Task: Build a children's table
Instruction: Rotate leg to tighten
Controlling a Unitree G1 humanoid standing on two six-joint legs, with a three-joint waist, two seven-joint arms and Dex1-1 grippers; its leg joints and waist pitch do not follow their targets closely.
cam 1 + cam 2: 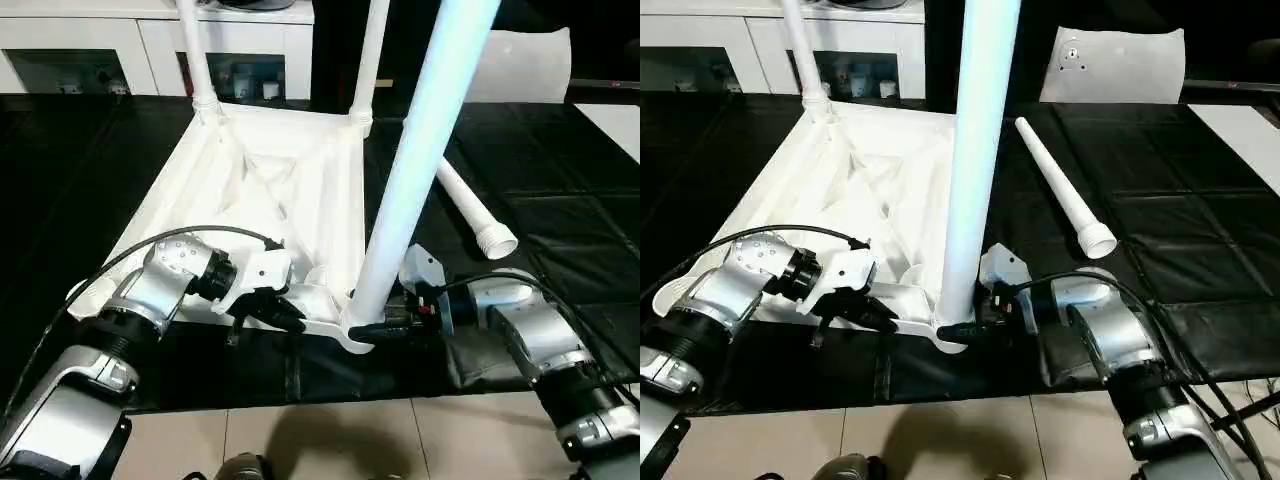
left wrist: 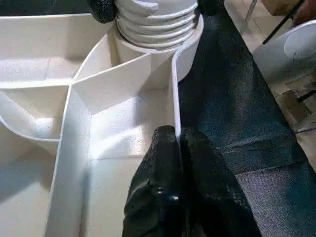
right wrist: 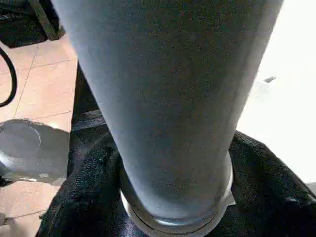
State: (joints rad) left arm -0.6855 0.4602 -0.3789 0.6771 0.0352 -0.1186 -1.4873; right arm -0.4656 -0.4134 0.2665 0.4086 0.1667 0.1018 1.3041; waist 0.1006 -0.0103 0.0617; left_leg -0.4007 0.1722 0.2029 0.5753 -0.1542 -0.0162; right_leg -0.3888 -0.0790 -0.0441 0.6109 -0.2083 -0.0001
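The tabletop (image 1: pixel 290 190) lies underside up on the black mat, with two legs (image 1: pixel 196 55) standing in its far corner sockets and a third leg (image 1: pixel 420 170) upright in the near socket. A fourth leg (image 1: pixel 1065 190) lies loose on the mat just beside the tabletop, not yet fitted. The left gripper (image 2: pixel 176 148) pinches the tabletop's rim beside the near socket, fingers closed on it; the right gripper (image 1: pixel 975 328) brackets the third leg's base, though I cannot tell whether it grips.

Black table mat (image 1: pixel 560 190), beige floor tiles (image 1: pixel 330 440), white cabinets (image 1: pixel 90 45) behind.
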